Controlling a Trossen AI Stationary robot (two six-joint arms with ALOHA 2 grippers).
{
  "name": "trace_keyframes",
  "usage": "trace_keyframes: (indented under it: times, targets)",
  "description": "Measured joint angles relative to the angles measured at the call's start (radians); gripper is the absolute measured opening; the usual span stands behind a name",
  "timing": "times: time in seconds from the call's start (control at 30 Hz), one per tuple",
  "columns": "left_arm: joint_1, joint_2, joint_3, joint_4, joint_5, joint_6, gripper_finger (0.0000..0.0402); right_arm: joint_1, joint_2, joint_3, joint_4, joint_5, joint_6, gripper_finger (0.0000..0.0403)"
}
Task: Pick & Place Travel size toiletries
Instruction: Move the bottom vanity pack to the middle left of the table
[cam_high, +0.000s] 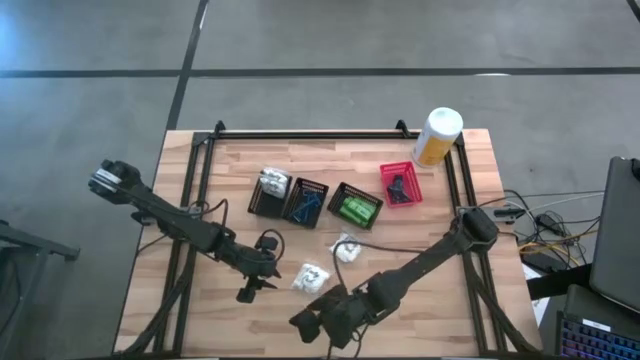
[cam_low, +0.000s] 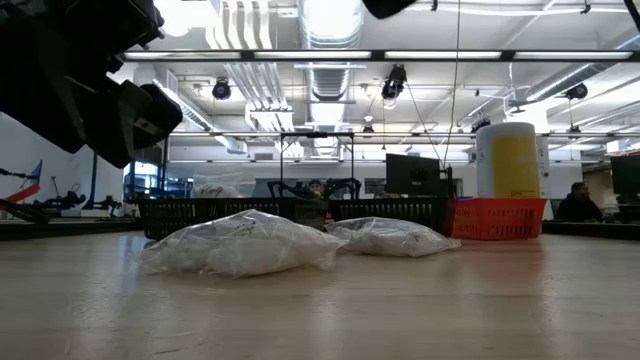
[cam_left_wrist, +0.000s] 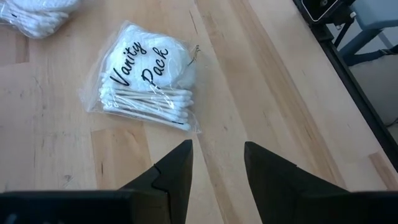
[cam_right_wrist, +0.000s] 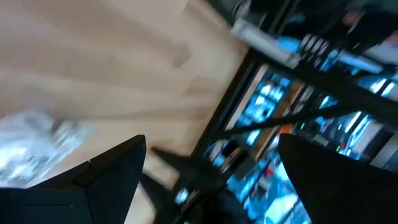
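Two clear-wrapped white toiletry packs lie flat on the wooden table: a "Vanity Pack" of cotton swabs (cam_high: 312, 278) (cam_left_wrist: 146, 78) (cam_low: 240, 245) and another (cam_high: 346, 248) (cam_low: 390, 235) a little farther back. My left gripper (cam_high: 258, 287) (cam_left_wrist: 217, 146) hovers open just left of the swab pack, its fingers slanting down toward it, with nothing between them. My right gripper (cam_high: 312, 325) (cam_right_wrist: 211, 143) stands open near the front edge, close to the same pack. More toiletries sit in baskets: a white pack (cam_high: 272, 182), dark sachets (cam_high: 306, 200), green packets (cam_high: 356, 208).
Three black mesh baskets (cam_high: 268, 206) and a red one (cam_high: 400, 185) stand in a row across the middle of the table. A tall white-and-yellow canister (cam_high: 438, 135) stands at the far right corner. A black frame rail (cam_high: 300, 137) runs along the table's far edge.
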Motion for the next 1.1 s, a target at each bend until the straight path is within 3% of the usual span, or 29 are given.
trace_keyframes:
  times: [0.1, 1.1]
  targets:
    - [0.000, 0.000, 0.000, -0.003, 0.000, 0.000, 0.0149, -0.003, -0.006, 0.000, 0.022, -0.062, 0.000, 0.0364]
    - [-0.001, 0.000, -0.026, 0.022, 0.000, -0.004, 0.0149, -0.016, -0.001, -0.001, 0.047, -0.064, 0.023, 0.0364]
